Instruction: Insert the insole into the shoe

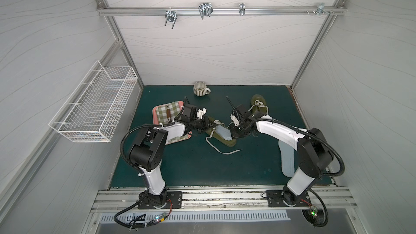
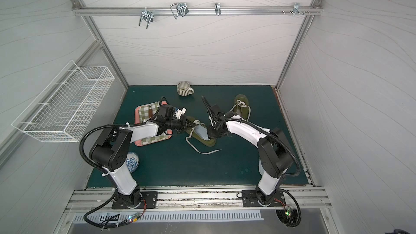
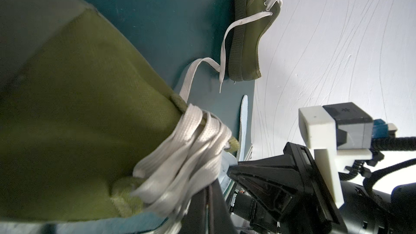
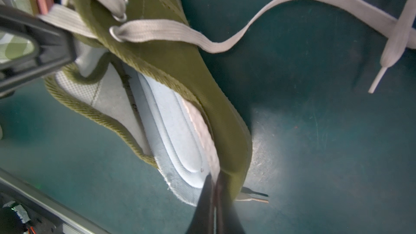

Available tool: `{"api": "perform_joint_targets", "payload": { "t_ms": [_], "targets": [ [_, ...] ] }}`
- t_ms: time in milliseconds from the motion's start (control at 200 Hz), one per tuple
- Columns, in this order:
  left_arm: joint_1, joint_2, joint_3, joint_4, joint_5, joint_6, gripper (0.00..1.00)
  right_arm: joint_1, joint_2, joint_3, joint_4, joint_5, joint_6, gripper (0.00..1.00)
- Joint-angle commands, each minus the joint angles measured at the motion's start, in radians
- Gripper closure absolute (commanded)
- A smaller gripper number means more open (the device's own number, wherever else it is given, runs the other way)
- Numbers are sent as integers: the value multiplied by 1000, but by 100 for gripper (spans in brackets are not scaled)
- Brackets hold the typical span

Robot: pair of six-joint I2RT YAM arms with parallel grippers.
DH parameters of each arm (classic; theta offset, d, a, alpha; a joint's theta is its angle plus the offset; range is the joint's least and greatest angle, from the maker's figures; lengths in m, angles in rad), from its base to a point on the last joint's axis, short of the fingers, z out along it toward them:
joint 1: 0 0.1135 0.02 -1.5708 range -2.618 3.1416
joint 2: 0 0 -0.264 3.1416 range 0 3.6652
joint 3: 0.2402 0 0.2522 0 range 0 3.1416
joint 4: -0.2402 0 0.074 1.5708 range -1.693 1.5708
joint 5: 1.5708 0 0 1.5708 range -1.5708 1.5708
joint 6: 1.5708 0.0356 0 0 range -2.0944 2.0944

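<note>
An olive green shoe [image 1: 227, 141] [image 2: 206, 141] with pale laces lies mid-mat in both top views. A pale blue insole [image 4: 171, 131] [image 1: 222, 131] sits partly inside it, its heel end sticking out over the shoe's [image 4: 184, 64] heel rim. My right gripper [image 4: 213, 190] [image 1: 231, 131] is shut on the insole's raised edge at the heel. My left gripper [image 3: 213, 199] [image 1: 208, 123] is shut on the shoe [image 3: 78, 109] at the tongue and laces, at the other end of the opening. The front of the insole is hidden inside the shoe.
A second olive shoe [image 1: 258, 104] [image 3: 247, 41] lies at the back right, and another insole [image 1: 287, 158] is partly under my right arm. A pink tray [image 1: 157, 111] with a checked cloth sits under my left arm. A mug [image 1: 200, 88] stands at the back, a patterned bowl [image 2: 132, 162] near left. A loose lace [image 1: 222, 151] trails forward.
</note>
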Motion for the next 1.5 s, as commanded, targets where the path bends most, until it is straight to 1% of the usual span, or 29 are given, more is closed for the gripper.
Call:
{"api": "perform_joint_targets", "payload": {
  "t_ms": [0, 100, 490, 620, 735, 890, 1025, 1150, 1250, 1320, 1390, 1425, 1495],
  "targets": [
    [-1, -34, -1, 30, 8, -10, 100, 39, 38, 60, 14, -31, 1, 99],
    [-1, -34, -5, 34, 11, -12, 100, 62, 71, 99, 9, -17, -9, 100],
    [-1, -35, -17, 63, 32, -29, 100, 90, 161, 181, 19, 24, -10, 100],
    [-1, -41, -25, 71, 33, -35, 100, 97, 187, 185, 35, 33, 1, 100],
    [0, -42, -31, 77, 33, -38, 100, 97, 208, 178, 50, 72, 8, 100],
    [-1, -48, -38, 81, 30, -40, 100, 66, 230, 134, 70, 109, 26, 100],
    [-1, -54, -42, 69, 28, -34, 100, 54, 215, 89, 55, 188, 28, 100],
    [-1, -60, -37, 51, 20, -23, 100, 72, 212, 102, -1, 322, -9, 100],
    [-1, -60, -37, 45, 17, -24, 100, 75, 220, 124, -29, 373, -29, 100],
    [-1, -60, -35, 39, 18, -20, 100, 91, 220, 152, -52, 394, -50, 89],
    [-1, -60, -32, 39, 17, -19, 100, 126, 217, 187, -76, 435, -74, 75],
    [-1, -58, -31, 38, 15, -20, 100, 145, 218, 206, -92, 446, -82, 73],
    [-1, -53, -31, 40, 17, -21, 100, 176, 217, 237, -124, 467, -87, 71]
  ]
}}
